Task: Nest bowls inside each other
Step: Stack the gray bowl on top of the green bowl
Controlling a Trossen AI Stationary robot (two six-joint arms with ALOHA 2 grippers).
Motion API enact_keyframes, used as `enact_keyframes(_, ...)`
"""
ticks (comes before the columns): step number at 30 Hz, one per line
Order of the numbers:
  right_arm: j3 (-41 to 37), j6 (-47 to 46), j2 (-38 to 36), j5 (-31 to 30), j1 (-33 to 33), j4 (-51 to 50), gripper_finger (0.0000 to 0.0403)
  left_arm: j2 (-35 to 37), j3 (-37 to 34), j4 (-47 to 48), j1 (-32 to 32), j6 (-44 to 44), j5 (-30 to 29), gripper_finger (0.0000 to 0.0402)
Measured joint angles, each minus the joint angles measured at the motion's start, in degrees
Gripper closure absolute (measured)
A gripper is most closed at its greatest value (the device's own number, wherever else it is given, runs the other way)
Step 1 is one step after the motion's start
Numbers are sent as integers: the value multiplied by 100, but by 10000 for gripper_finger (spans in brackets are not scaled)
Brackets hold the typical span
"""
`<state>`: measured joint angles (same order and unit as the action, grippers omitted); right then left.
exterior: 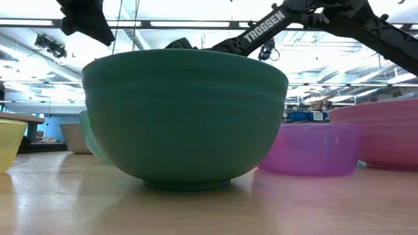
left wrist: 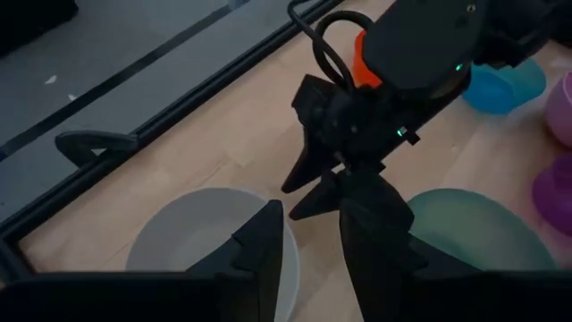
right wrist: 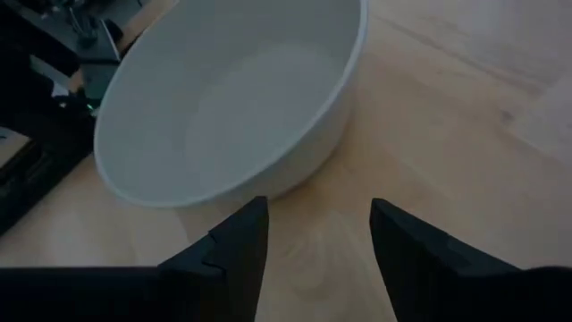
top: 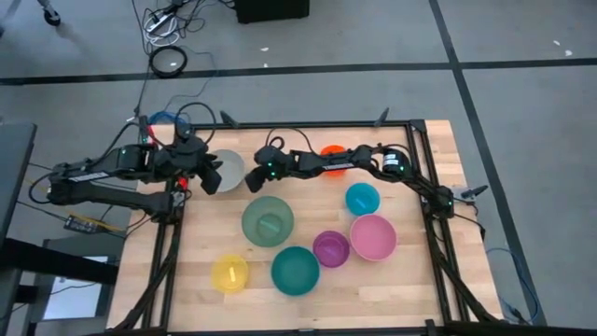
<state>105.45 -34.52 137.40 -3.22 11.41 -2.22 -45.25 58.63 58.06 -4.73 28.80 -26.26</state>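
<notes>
The grey-white bowl (top: 229,168) (right wrist: 223,98) stands on its base at the table's far left. My right gripper (top: 250,179) (right wrist: 308,237) reaches across the table and hangs open just short of the bowl's right wall, with nothing between its fingers. My left gripper (top: 213,177) (left wrist: 313,255) hovers open above the bowl's left part and is empty too. The sage green bowl (top: 269,221), teal bowl (top: 295,270), purple bowl (top: 330,248), pink bowl (top: 373,237), cyan-blue bowl (top: 362,198) and yellow bowl (top: 229,273) stand apart on the table. My right arm partly hides the orange bowl (top: 331,152).
A black frame (top: 410,126) runs round the wooden table top. In the low view the teal bowl (exterior: 186,117) fills the foreground, with the purple bowl (exterior: 313,149) and pink bowl (exterior: 385,130) to its right. Bare wood lies between the grey-white and sage green bowls.
</notes>
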Motion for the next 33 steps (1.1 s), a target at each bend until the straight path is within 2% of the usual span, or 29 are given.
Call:
enact_keyframes(13, 0, -303, -20, 310, 5, 647, 218, 0, 0, 7, 0, -20, 20, 280)
enact_keyframes(26, -2, -444, 21, -194, -4, 759, 218, 0, 0, 2, 1, -118, 20, 280)
enact_keyframes(33, -2, -580, 24, -212, -8, 849, 218, 0, 0, 1, 1, -135, 20, 280)
